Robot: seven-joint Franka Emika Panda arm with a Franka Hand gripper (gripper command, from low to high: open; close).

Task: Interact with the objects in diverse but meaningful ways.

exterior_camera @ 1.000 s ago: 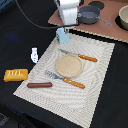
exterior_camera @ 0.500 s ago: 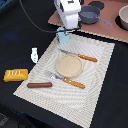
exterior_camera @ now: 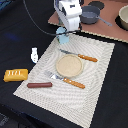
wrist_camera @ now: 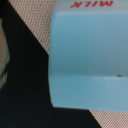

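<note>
A pale blue house-shaped carton (exterior_camera: 62,36) stands at the far corner of the woven placemat (exterior_camera: 95,75). My gripper (exterior_camera: 65,30) hangs directly over it, very close, and its fingers are hidden behind the white hand. In the wrist view the carton (wrist_camera: 87,60) fills most of the picture, with red "MILK" lettering at its edge, and no fingers show. A yellow-orange bread loaf (exterior_camera: 15,75), a reddish-brown sausage (exterior_camera: 39,85) and a small white piece (exterior_camera: 34,54) lie toward the exterior view's left.
A tan round plate (exterior_camera: 69,65) sits mid-mat between an orange-handled knife (exterior_camera: 80,56) and fork (exterior_camera: 66,80). A grey pot (exterior_camera: 90,14) and a cream bowl (exterior_camera: 123,17) stand on the brown board behind the arm.
The gripper has come down toward the pale blue carton over the last second. The carton and the other items have stayed where they were.
</note>
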